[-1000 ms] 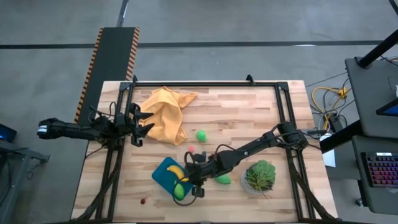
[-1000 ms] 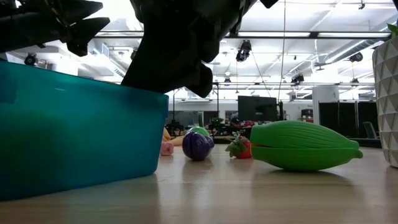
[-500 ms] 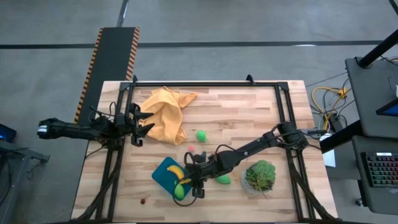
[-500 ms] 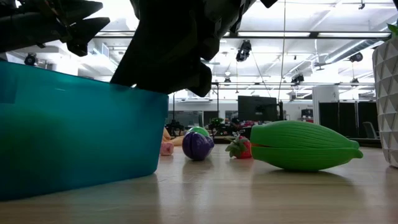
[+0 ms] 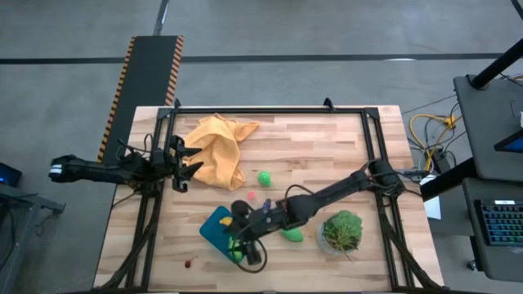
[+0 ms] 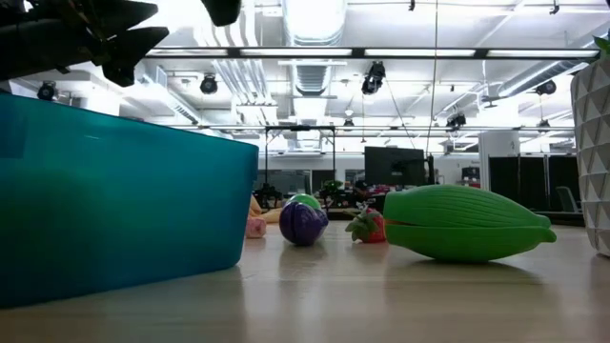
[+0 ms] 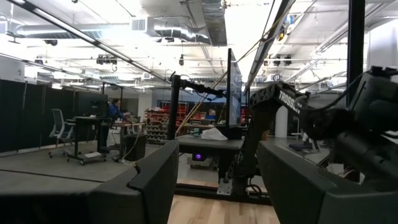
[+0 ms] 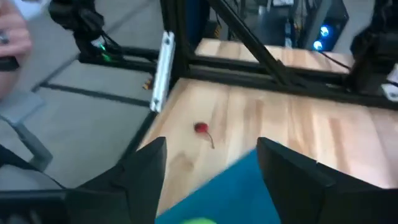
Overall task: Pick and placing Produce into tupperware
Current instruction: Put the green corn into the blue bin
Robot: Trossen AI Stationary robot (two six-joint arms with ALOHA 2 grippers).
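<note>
since half a second back the right gripper (image 5: 243, 250) has slid further over the tupperware (image 5: 217, 222), jaws spread and empty, a green piece (image 8: 198, 220) just below them, probably already dropped in. banana (image 5: 226, 220) looks to be in there too. best move is lifting straight up so the rim isn't clipped. next closest: green oval (image 5: 291, 235) beside the tub, another one (image 5: 264, 177), pink bit (image 5: 252, 194), cherry (image 5: 189, 262) on the tabletop. potted plant (image 5: 341, 229) crowds that arm. left gripper (image 5: 189, 160) waits spread at the cloth (image 5: 216, 149).
</note>
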